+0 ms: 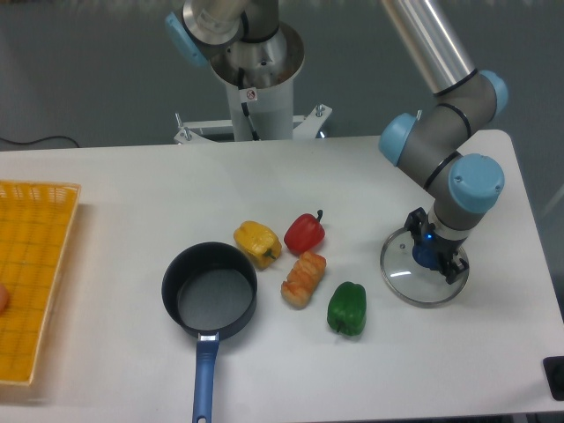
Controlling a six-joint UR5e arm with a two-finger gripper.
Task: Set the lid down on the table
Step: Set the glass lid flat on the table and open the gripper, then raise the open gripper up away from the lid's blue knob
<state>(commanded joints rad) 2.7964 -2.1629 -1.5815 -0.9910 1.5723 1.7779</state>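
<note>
A: Lying flat on the counter (pixel 132 176), the lid (pixel 423 270) sits right of the green pepper (pixel 347 307), knob up.

B: And the tool (pixel 430 255)?

A: Fingers straddle the blue knob; they aren't holding it.

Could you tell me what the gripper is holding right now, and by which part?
The gripper holds nothing; its fingers straddle the lid's blue centre knob; the lid lies flat on the table.

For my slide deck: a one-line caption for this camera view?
Gripper over the knob of the glass lid lying on the white table, right of the peppers and open pot.
</note>
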